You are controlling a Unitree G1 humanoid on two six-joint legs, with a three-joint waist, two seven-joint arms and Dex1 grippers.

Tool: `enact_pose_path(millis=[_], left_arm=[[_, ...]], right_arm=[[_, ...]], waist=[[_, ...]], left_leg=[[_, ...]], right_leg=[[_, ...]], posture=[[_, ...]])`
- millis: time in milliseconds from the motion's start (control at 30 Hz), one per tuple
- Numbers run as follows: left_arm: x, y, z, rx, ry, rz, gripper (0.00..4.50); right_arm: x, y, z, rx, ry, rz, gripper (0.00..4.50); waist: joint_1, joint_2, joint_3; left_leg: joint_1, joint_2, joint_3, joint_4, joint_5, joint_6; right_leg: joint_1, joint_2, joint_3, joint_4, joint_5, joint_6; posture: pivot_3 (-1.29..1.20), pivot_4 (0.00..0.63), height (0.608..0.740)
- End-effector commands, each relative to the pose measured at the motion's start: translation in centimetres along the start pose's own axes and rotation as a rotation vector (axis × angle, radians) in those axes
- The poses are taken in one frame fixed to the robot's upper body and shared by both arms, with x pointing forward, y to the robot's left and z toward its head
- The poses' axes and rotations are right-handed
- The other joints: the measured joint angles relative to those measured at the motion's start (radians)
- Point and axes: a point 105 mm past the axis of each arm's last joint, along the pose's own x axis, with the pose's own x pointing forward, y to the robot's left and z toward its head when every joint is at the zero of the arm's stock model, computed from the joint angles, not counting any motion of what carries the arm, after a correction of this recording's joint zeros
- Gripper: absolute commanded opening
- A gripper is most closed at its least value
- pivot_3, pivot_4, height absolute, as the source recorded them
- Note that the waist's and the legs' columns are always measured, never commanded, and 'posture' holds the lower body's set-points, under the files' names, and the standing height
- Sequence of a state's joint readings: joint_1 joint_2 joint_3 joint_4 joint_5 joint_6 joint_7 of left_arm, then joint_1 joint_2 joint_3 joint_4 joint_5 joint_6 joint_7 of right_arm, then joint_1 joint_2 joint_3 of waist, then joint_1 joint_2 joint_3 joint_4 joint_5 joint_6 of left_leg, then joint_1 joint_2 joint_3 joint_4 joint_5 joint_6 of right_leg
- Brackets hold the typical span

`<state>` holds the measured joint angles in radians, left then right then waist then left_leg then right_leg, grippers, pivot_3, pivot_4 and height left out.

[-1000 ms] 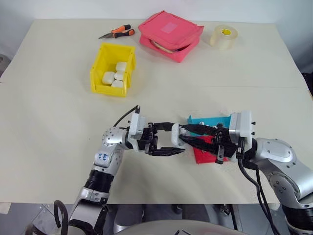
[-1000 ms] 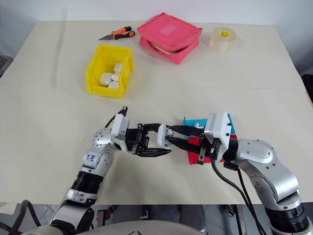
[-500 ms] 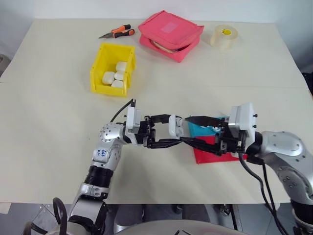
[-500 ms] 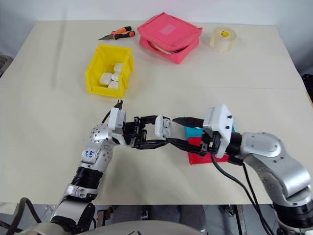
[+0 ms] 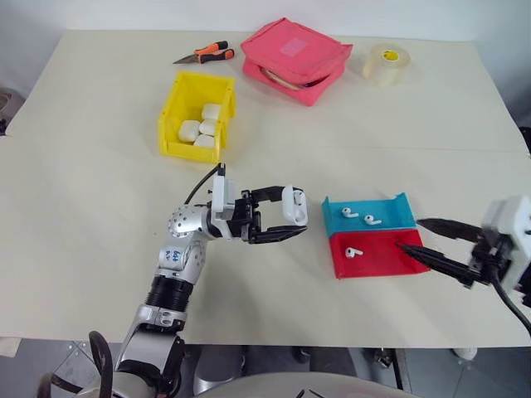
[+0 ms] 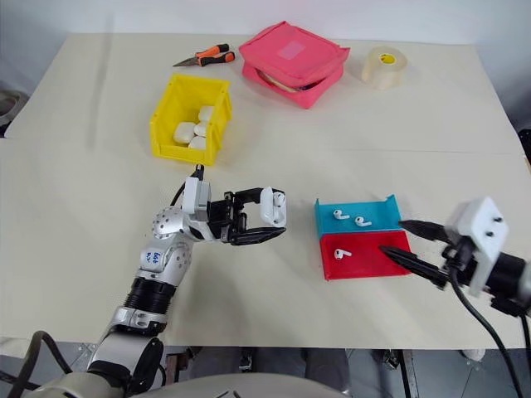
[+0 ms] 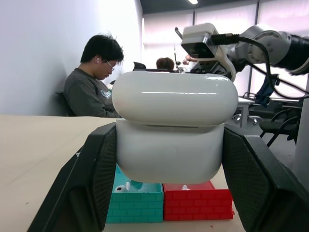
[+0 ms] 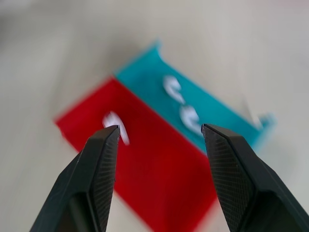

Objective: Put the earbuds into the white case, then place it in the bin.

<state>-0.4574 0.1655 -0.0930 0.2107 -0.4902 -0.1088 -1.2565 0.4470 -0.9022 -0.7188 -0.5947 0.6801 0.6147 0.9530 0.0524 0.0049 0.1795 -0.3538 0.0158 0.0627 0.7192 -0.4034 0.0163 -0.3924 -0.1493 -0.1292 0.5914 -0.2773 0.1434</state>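
Your left pincer [image 5: 282, 220] squeezes the smooth, slippery white plastic case [image 5: 293, 206] by its sides. Your right pincer [image 5: 425, 238] is open. The tiny white earbuds [image 5: 354, 252] look light; pinch their stems, probably.

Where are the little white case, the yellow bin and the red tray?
white case [image 5: 294, 205], left eye view, its side.
yellow bin [image 5: 177, 89], left eye view, left wall.
red tray [image 6: 373, 259], right eye view, bare floor.

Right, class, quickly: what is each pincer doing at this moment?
Left pincer: shut on the white case, held above the table.
Right pincer: open, holding nothing, beside the red tray.
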Motion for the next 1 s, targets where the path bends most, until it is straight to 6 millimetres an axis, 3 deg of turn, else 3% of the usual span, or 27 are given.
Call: enact_pose_path(millis=[33, 133, 233, 333, 367, 600, 833, 933, 1000], left_arm=[[0.1, 0.0, 0.5, 0.031, -0.017, 0.001, 2.81], [0.2, 0.1, 0.5, 0.032, -0.018, 0.007, 2.81], [0.2, 0.2, 0.5, 0.034, -0.019, 0.011, 2.81], [0.1, 0.3, 0.5, 0.04, -0.02, 0.018, 2.81], [0.1, 0.4, 0.5, 0.042, -0.019, 0.02, 2.81], [-0.4, 0.6, 0.7, 0.059, -0.014, 0.051, 2.81], [-0.7, 0.6, 0.8, 0.074, -0.013, 0.081, 2.81], [-0.7, 0.5, 0.7, 0.076, -0.013, 0.088, 2.81], [-0.7, 0.4, 0.7, 0.078, -0.014, 0.097, 2.81]], right_arm=[[-1.8, -0.2, -0.7, 0.012, 0.021, -0.071, 2.82], [-2.4, -0.2, -1.2, 0.027, 0.024, -0.098, 2.82], [-2.7, -0.4, -1.2, 0.025, 0.023, -0.123, 3.39], [-2.9, -0.5, -1.1, 0.021, 0.024, -0.127, 4.34], [-2.9, -0.5, -1.1, 0.018, 0.025, -0.128, 4.47], [-2.7, -1.0, 0.1, -0.022, 0.033, -0.122, 4.47], [1.1, -1.7, 3.1, -0.091, 0.06, -0.03, 4.47], [3.1, -1.7, 4.5, -0.115, 0.029, 0.027, 3.85], [4.3, -1.6, 4.9, -0.131, 0.055, 0.066, 3.18]], waist=[[0.0, 0.0, 0.0], [-0.001, 0.0, 0.0], [-0.002, 0.0, 0.0], [-0.002, 0.0, 0.0], [-0.002, 0.0, 0.0], [-0.002, 0.0, 0.0], [-0.008, 0.0, 0.0], [-0.006, 0.0, 0.0], [-0.005, 0.0, 0.0]], left_leg=[[0.0, 0.0, 0.0, 0.0, 0.0, 0.0], [0.001, 0.0, 0.0, 0.0, 0.0, 0.0], [0.001, 0.0, 0.0, 0.0, 0.0, 0.0], [0.001, 0.0, 0.0, 0.0, 0.0, 0.0], [0.001, 0.0, 0.0, 0.0, 0.0, 0.0], [0.001, 0.0, 0.001, 0.0, 0.0, 0.0], [0.002, 0.001, 0.0, 0.0, 0.0, 0.0], [0.001, 0.0, 0.0, 0.0, 0.0, 0.0], [0.001, 0.0, 0.0, 0.001, 0.0, 0.0]], right_leg=[[0.0, 0.0, 0.0, 0.0, 0.0, 0.0], [0.0, 0.0, 0.001, 0.0, 0.0, 0.0], [0.0, 0.0, 0.001, 0.001, 0.0, 0.0], [0.0, 0.0, 0.001, 0.001, 0.0, 0.0], [0.0, 0.0, 0.001, 0.001, 0.0, 0.0], [0.0, 0.0, 0.001, 0.0, 0.0, 0.0], [0.0, 0.0, 0.001, 0.001, 0.0, 0.0], [0.0, 0.0, 0.001, 0.001, 0.0, 0.0], [0.0, 0.0, 0.001, 0.0, 0.0, 0.0]], posture=[[0.0, 0.15, 0.74], [0.0, 0.15, 0.74], [0.0, 0.15, 0.74], [0.0, 0.15, 0.74], [0.0, 0.15, 0.74], [0.0, 0.15, 0.74], [0.0, 0.15, 0.74], [0.0, 0.15, 0.74], [0.0, 0.15, 0.74]])
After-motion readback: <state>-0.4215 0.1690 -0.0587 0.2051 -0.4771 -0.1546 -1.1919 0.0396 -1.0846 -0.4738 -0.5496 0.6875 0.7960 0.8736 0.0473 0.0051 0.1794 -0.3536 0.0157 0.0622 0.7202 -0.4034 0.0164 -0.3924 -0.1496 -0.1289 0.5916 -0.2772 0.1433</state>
